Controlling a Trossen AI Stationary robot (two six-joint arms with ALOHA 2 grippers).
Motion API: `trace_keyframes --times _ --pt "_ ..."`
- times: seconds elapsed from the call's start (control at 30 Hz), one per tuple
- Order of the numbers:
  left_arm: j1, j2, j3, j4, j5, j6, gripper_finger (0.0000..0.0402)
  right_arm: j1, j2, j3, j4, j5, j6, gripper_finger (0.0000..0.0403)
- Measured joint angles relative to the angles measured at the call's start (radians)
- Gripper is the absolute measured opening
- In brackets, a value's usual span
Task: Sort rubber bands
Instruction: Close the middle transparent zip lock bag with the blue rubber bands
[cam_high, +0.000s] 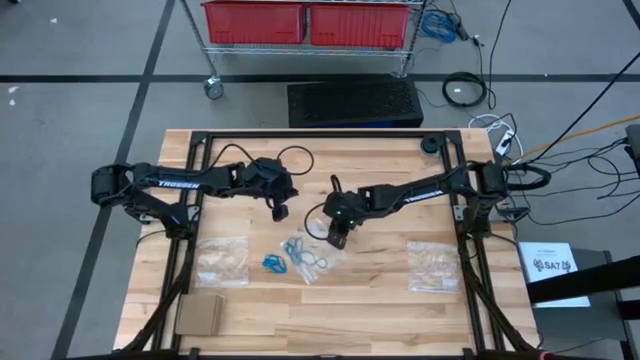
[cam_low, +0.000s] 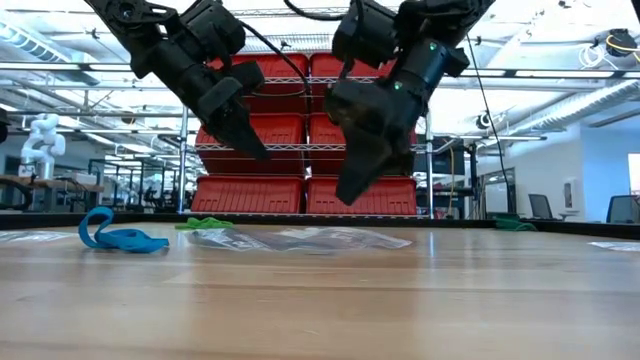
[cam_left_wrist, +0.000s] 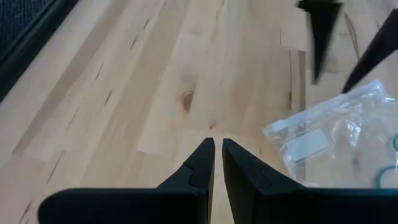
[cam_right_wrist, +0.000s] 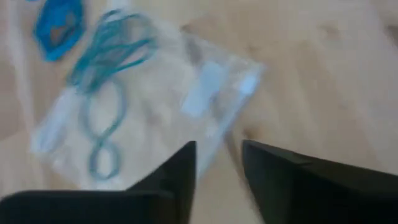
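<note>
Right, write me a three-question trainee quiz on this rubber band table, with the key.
1. True or false: the right end effector hangs over the clear bag at mid-table.
2. The bright blue rubber bands lie: A) on bare wood beside that bag, B) inside a red bin, C) in the left end effector.
3. Fill in: the left end effector's fingers are nearly ___ and hold nothing.

Key: 1 true; 2 A; 3 shut.
</note>
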Motion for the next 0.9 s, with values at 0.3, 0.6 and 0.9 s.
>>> trace_keyframes --times 0.3,0.6,0.9 --pt "0.0 0.0 0.0 0.001 0.002 0.0 0.0037 -0.008 0.139 -0.006 0.158 -0.012 0.03 0.0215" --pt "0.0 0.001 -0.003 0.032 0.002 -0.001 0.0037 -0.008 0.154 -0.003 0.159 0.085 -0.05 0.0026" --pt "0.045 0.001 -0.114 0.392 0.214 -0.097 0.0007 0.028 -0.004 -0.007 -0.029 0.275 -0.172 0.0003"
